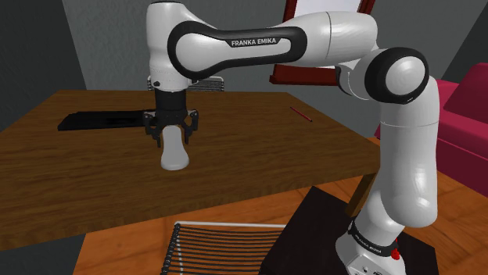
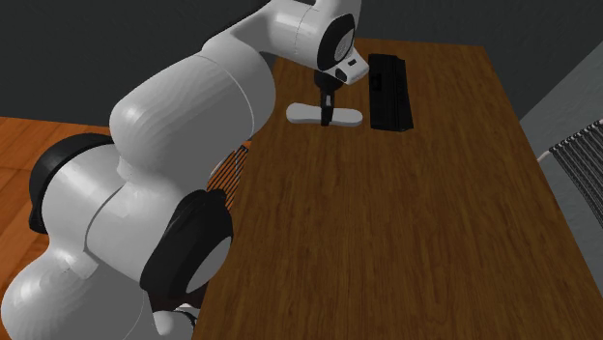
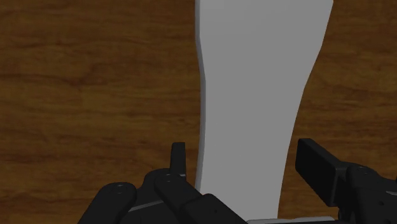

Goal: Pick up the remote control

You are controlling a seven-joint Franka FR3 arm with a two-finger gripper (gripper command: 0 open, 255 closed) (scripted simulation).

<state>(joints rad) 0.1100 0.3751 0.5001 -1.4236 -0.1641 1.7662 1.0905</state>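
Straddling white remote (image 3: 254, 95) | claw (image 3: 242, 151) spread, not touching | remote ends cropped

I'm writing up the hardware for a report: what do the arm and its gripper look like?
The arm has rounded, glossy white links with dark joints, and a black band bearing white FRANKA EMIKA lettering. The gripper is all black, with two blocky fingers.
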